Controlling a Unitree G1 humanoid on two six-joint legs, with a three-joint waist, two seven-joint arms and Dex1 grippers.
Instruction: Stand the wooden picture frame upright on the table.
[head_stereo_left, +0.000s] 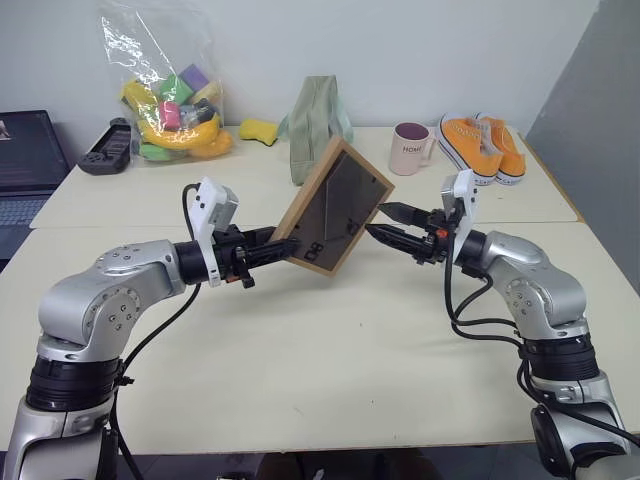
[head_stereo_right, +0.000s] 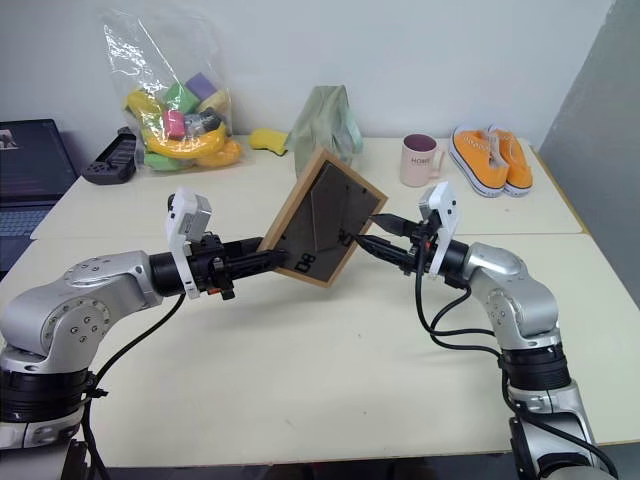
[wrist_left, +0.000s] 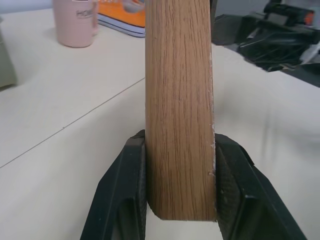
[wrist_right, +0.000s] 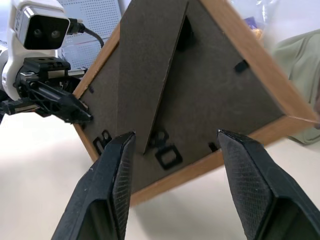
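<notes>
The left gripper (head_stereo_left: 272, 243) has the frame (head_stereo_left: 335, 205) clamped by its wooden edge, fingers (wrist_left: 131, 195) pressed on either side of the rail, and holds it in the air above the table (head_stereo_left: 330, 350), clear of the surface. The frame is tilted on a corner, diamond-wise, with its dark back and folded stand facing the robot.

On the other side, the right gripper (head_stereo_left: 392, 224) sits just beside the frame's right edge, jaws parted and holding nothing. From the right wrist, its two fingers (wrist_right: 117, 180) spread wide in front of the dark back panel, not touching it.

At the far edge of the table stand a pink mug (head_stereo_left: 410, 147) and a pair of orange shoes (head_stereo_left: 483, 146) next to it. A green cloth bag (head_stereo_left: 316, 120) sits behind the frame, and a clear plastic bag of toys (head_stereo_left: 170, 100) lies further to the left.
</notes>
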